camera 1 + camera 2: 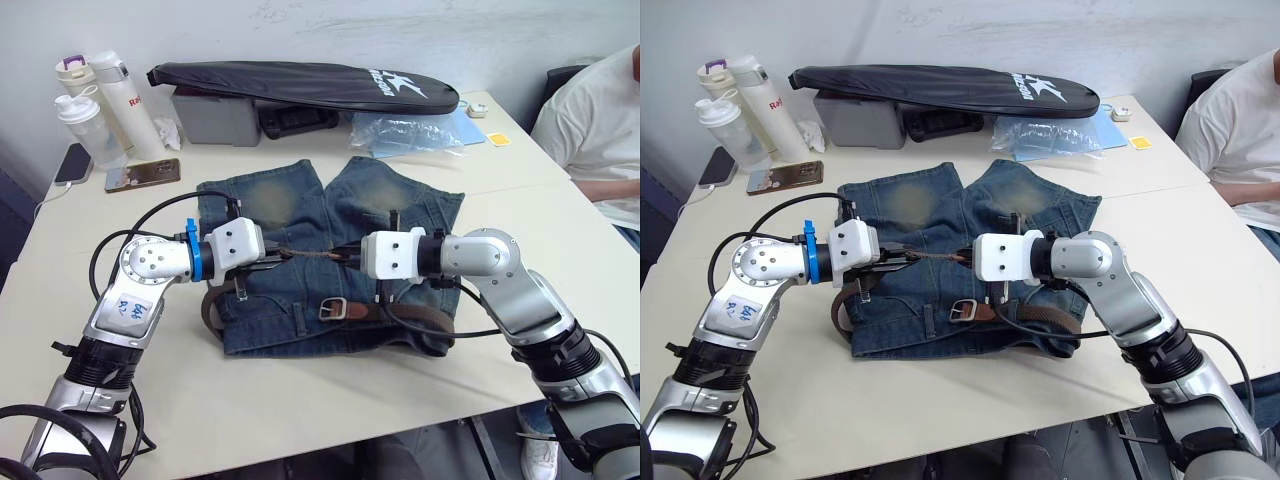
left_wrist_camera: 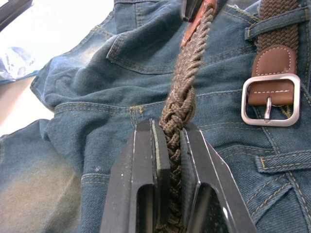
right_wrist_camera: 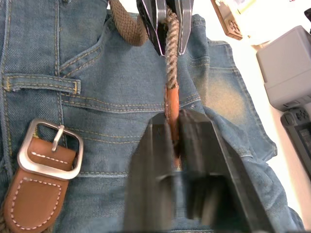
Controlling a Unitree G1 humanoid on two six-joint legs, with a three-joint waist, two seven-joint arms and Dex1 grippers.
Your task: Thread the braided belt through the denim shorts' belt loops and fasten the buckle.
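Note:
The denim shorts (image 1: 300, 200) lie flat on the table, waistband toward me. The braided belt (image 1: 310, 256) runs around the waistband under a belt loop (image 2: 277, 19). Its silver buckle (image 1: 333, 308) rests on the front of the waistband. A free stretch of belt is pulled taut just above the shorts between both grippers. My left gripper (image 1: 272, 262) is shut on the braided part (image 2: 182, 97). My right gripper (image 1: 350, 256) faces it and is shut on the belt's brown leather tip (image 3: 171, 99). The buckle (image 3: 48, 148) lies beside the right gripper, apart from the tip.
A black racket bag (image 1: 300, 85) lies on a grey box (image 1: 215, 115) at the back, beside a clear plastic bag (image 1: 410, 130). Bottles (image 1: 100, 100) and two phones (image 1: 142, 175) are at the back left. A person in a white shirt (image 1: 600, 120) sits at the right.

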